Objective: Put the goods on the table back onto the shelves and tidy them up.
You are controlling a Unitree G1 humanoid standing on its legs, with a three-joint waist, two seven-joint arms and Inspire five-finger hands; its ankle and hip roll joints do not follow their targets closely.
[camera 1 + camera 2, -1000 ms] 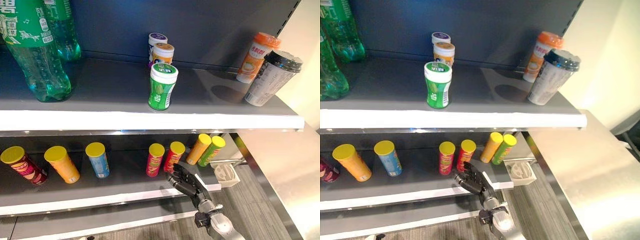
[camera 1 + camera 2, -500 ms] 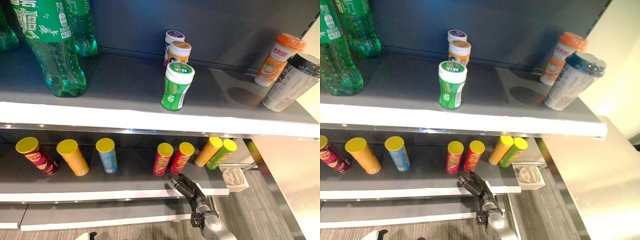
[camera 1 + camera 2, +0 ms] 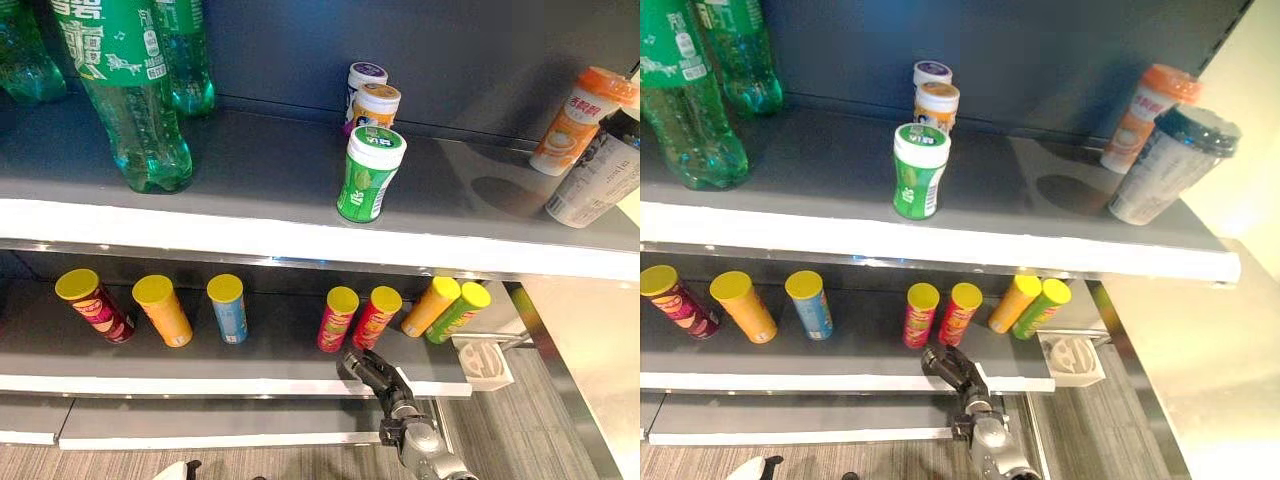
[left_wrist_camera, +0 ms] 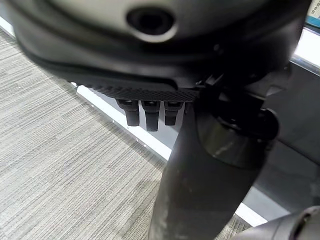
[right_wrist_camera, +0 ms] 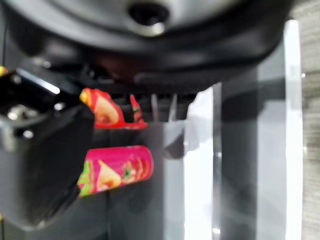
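Head stereo pair looks down, sharing shelves (image 3: 300,235); wrist cameras close.

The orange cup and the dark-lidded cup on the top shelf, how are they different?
The orange cup has an orange lid and an orange-and-white wrapper; the dark-lidded cup has a dark lid and a pale grey printed wrapper. The orange cup stands further back, near the shelf's back wall; the dark-lidded cup is nearer the front edge and looks bigger. Both are tall lidded cups at the right end of the top shelf.
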